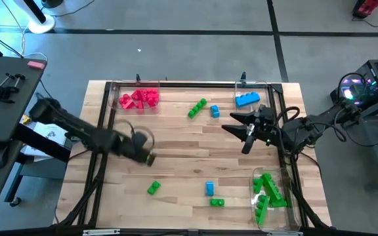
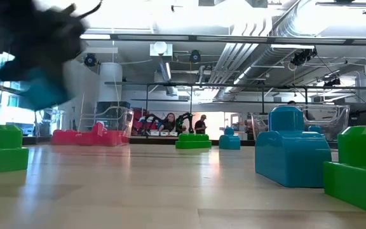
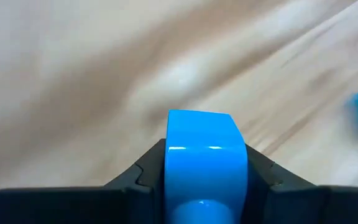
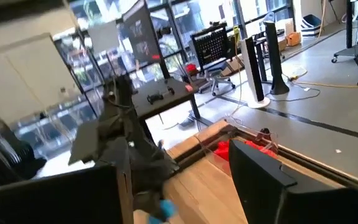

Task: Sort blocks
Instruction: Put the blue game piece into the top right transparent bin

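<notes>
Left gripper [image 1: 151,157] hangs over the middle of the table [image 1: 176,141], toward its left side, clamped on a blue block [image 3: 205,163]; the left wrist view shows the block wedged between both fingers [image 3: 135,177], and the low view shows it lifted off the wood.

Right gripper [image 1: 241,134] hovers near the right side of the table, fingers parted, nothing between them.

The other blocks:
- Red blocks [image 1: 140,98] piled in a clear tray [image 1: 115,88] at the far-left corner.
- A blue bar [image 1: 247,99] in a clear tray [image 1: 262,84] at the far-right corner.
- Green blocks [image 1: 268,191] heaped in a clear tray [image 1: 287,219] at the near-right corner.
- Loose on the table: a green bar [image 1: 197,108] and a small blue block [image 1: 214,112] just beside it, toward the far edge at mid width.
- Near the front edge: a green block [image 1: 153,189], another blue block [image 1: 209,189], and a green one [image 1: 216,202] just beside that blue one.

Low view shows people far off in the room behind the table; too small to tell more.
</notes>
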### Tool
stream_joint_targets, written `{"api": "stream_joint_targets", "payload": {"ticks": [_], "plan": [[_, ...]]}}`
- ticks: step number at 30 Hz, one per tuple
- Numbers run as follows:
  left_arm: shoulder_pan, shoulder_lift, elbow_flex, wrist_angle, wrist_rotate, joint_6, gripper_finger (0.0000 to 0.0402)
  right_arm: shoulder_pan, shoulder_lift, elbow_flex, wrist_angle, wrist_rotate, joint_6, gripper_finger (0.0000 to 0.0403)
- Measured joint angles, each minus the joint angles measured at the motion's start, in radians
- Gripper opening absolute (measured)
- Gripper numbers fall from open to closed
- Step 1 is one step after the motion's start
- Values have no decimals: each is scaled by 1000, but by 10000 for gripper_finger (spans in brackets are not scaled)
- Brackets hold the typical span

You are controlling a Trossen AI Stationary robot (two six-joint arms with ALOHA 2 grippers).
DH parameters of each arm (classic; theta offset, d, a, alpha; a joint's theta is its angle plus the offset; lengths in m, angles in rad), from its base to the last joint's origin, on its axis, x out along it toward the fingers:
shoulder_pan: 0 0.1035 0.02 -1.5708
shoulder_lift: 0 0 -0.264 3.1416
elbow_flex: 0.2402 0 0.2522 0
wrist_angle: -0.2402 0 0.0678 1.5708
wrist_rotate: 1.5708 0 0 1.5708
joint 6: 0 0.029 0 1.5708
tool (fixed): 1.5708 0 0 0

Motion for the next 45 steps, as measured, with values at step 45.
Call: {"api": "stream_joint_targets", "payload": {"ticks": [45], "plan": [[491, 120, 276, 975, 484, 862, 111, -438, 375, -1, 375, -810, 153, 206]]}}
